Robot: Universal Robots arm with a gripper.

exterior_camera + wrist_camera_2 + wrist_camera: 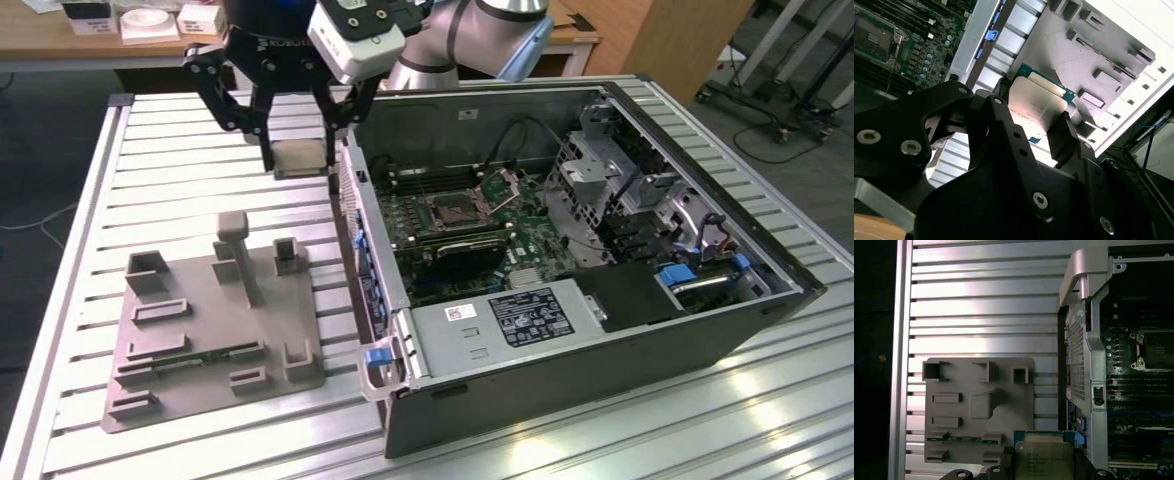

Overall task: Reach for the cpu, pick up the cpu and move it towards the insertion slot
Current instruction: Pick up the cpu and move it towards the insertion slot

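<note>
Robot arm [467, 35]: rounded silver-grey tube segments with a pale blue joint cap. Wrist carries a white box-shaped camera housing [358, 35] with dark round lens openings. Hand [302, 150]: matte black, angular linked fingers [1004, 165], silver round-head screws at the pivots, white lettering across its body.
</note>
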